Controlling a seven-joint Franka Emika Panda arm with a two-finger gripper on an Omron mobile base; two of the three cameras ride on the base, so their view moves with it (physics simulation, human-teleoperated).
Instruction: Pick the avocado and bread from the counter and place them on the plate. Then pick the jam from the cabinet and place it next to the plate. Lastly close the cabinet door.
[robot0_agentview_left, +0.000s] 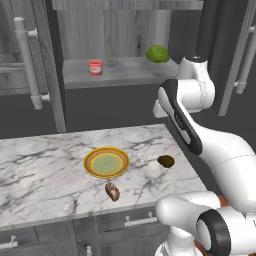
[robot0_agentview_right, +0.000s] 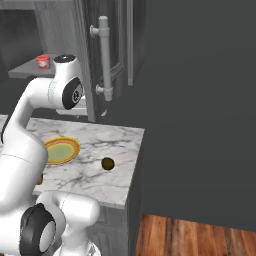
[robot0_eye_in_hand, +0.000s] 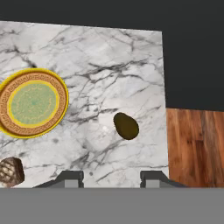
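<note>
Above the counter (robot0_eye_in_hand: 109, 57), claw (robot0_eye_in_hand: 111, 178) open, empty, avocado (robot0_eye_in_hand: 126, 126) below.

Light is even and diffuse with no visible lamp, leaving the white marble counter (robot0_agentview_left: 50, 170) bright while the wall beside it in the right base view stays flat, dark and featureless. Shadows are faint: a soft smudge lies under the avocado (robot0_eye_in_hand: 126, 126) in the hand view, and the cabinet (robot0_agentview_left: 120, 30) interior is dimmer than the counter, with a small dark patch on its back panel. All three pictures are rendered, fairly sharp with slightly soft edges, without glare, motion blur or edge bending.
</note>
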